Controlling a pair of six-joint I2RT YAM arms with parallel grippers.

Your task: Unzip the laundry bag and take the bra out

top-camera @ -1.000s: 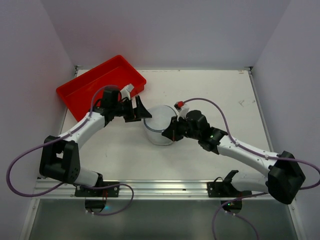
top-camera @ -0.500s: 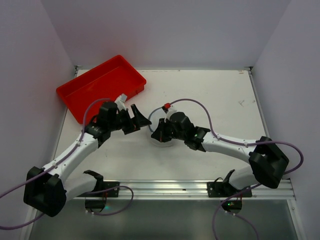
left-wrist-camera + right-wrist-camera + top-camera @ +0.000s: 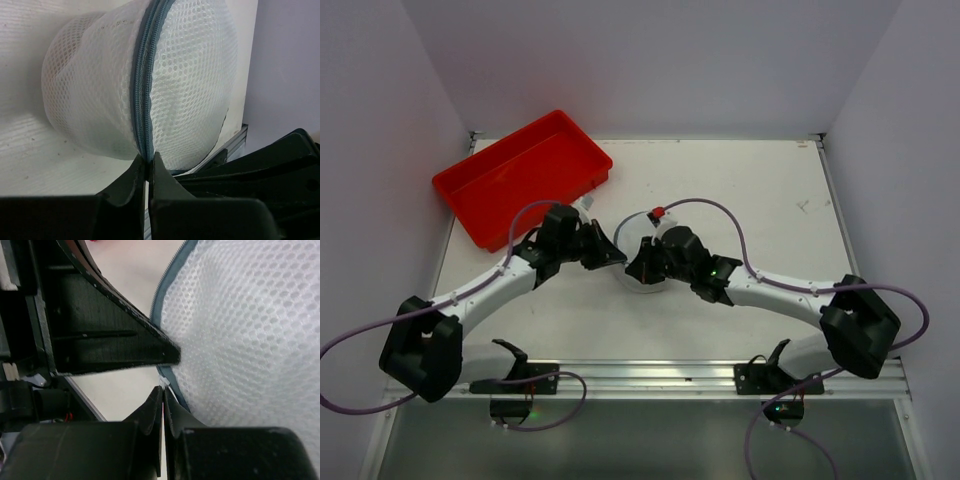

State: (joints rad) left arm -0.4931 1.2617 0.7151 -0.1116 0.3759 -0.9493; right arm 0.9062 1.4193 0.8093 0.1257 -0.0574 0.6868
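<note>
left gripper [image 3: 148, 161]: clenched, both fingers pressed together on the dark blue-grey zip trim [image 3: 144, 90], at the near end of the seam as seen from the left wrist.

right gripper [image 3: 162, 396]: fingers drawn in to a hairline slit, tips set against the same trim, with a small pale tab [image 3: 163, 384] at the slit; judged to be gripping the bag's edge there.

task items counted: one small round drum-shaped white translucent mesh laundry bag [image 3: 632, 231]. position: on the white table [image 3: 750, 190], near its middle, between the two grippers and touched by both, with the fingertips of both grippers at its left side and the right gripper reaching over it from the right, partly covering it from above. upright or tipped: cannot tell. contents behind the mesh: cannot tell.

cross-check from the right wrist: one black wedge-shaped finger [image 3: 125, 340] of the left gripper, tip touching the mesh just beside the trim.

other items counted: one red rectangular plastic tray [image 3: 520, 175] at the far left corner of the table, well apart from the bag. two white-and-black arms, left [image 3: 485, 285] and right [image 3: 780, 290]. two purple cables [image 3: 705, 200], one per arm.
</note>
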